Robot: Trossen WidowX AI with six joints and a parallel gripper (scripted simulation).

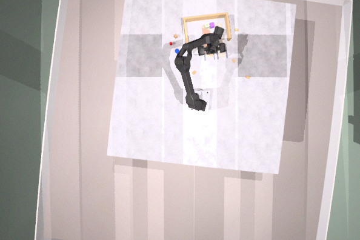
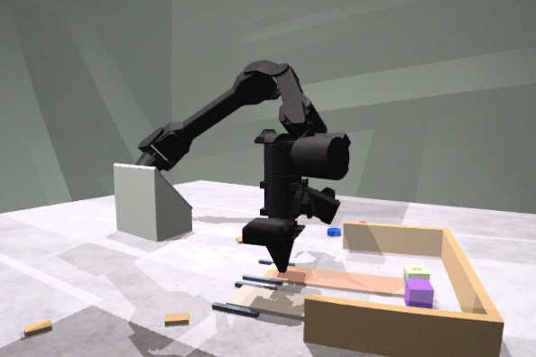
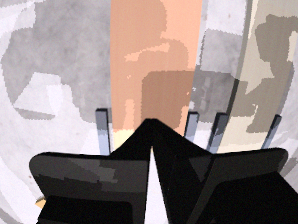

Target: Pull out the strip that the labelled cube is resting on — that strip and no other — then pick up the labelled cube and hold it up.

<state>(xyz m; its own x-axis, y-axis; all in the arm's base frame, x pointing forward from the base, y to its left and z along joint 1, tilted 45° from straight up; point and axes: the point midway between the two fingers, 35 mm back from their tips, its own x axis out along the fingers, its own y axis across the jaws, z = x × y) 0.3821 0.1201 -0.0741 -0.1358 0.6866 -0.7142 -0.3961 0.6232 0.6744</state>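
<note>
The labelled cube [image 1: 206, 25] [image 2: 416, 270] is pale green with a dark mark on top. It rests at the far end of the orange strip [image 1: 205, 30] [image 2: 352, 282] [image 3: 150, 30], beside a purple cube [image 1: 211, 25] [image 2: 419, 294]. A beige strip [image 2: 262, 301] [image 3: 265, 45] lies parallel to the orange one. My gripper [image 2: 282, 270] [image 3: 150, 124] is shut and empty, pointing down with its tips over the orange strip's near end, between two dark rails. I cannot tell whether the tips touch the strip. In the top view the arm hides the tips.
Dark rails [image 2: 235, 309] [image 3: 102, 131] flank the strips' near ends. A three-sided wooden wall [image 1: 206, 17] [image 2: 397, 331] surrounds the cubes, open toward the arm base. A blue disc [image 1: 177, 51] [image 2: 334, 232], a red piece [image 1: 170, 43] and several small wooden blocks [image 1: 247, 77] [image 2: 177, 319] lie around.
</note>
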